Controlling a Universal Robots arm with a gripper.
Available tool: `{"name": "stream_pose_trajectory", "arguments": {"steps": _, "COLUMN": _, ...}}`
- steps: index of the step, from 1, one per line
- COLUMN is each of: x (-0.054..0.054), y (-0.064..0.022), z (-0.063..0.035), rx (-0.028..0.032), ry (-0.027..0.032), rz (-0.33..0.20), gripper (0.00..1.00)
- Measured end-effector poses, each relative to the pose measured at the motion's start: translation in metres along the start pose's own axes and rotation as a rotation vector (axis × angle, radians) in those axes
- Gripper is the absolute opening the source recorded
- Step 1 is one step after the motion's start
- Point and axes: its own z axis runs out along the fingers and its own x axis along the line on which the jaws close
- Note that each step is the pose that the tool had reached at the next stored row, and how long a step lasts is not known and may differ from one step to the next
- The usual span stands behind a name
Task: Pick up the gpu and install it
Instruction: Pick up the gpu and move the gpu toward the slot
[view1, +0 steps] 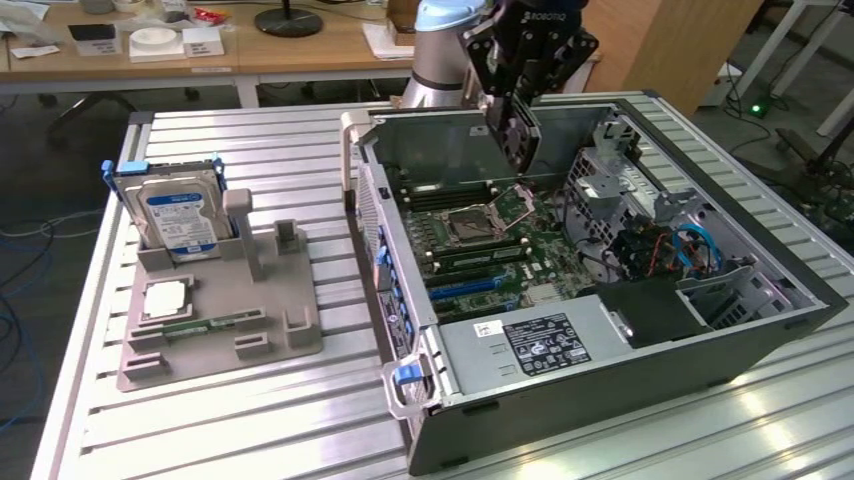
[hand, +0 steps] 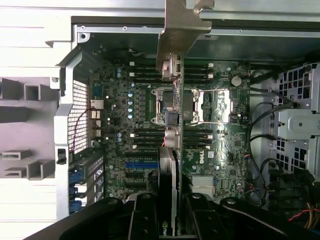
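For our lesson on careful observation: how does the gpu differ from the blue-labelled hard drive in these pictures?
The gpu hangs in the pincer over the open computer case; the hard drive stands in a grey holder on the table. The gpu is dark and thin; the hard drive is silvery, thicker, with a blue label. Both are upright.

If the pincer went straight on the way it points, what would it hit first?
Probably the motherboard near the processor socket, touched first by the gpu in the pincer; depth unclear.
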Motion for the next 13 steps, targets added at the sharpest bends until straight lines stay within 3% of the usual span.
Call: {"name": "stream_pose_trajectory", "arguments": {"steps": 13, "x": -0.016, "y": 0.0002, "z": 0.0004, "rx": 0.0, "ry": 0.0, "rz": 0.0, "gripper": 0.27}}
